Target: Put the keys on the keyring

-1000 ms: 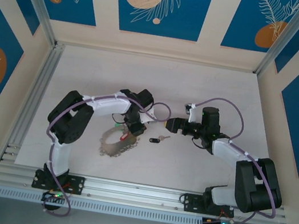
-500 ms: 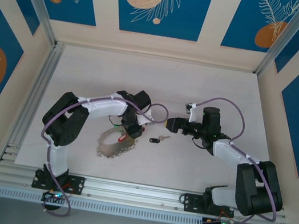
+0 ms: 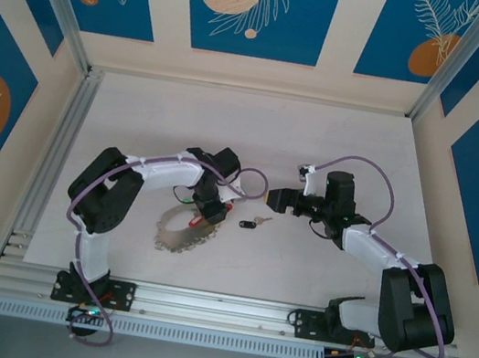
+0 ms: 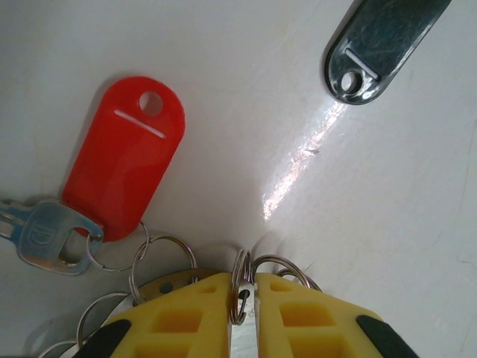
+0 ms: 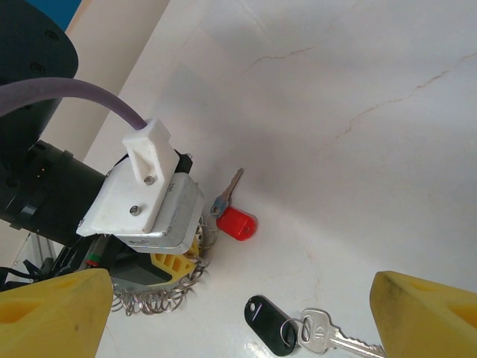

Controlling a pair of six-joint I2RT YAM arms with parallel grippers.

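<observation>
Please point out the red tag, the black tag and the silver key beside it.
red tag [image 4: 123,156], left wrist view, flat face
black tag [image 5: 270,324], right wrist view, its middle
silver key [image 5: 319,328], right wrist view, its head

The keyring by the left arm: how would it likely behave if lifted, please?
Probably floppy: the keyring is many loosely linked small rings, so it should sag. Likely slippery too: thin metal sits between the left fingers. The red tag would probably dangle.

keyring [image 3: 176,235]: we saw a thin loop fringed with small silvery rings, flat, left of centre.
red tag [image 4: 123,156]: we saw it on the loop's right side.
keys [image 3: 252,224]: we saw a black plastic head [image 5: 270,324] joined to a plain silver key [image 5: 328,335], lying flat just right of the keyring, apart from it.
</observation>
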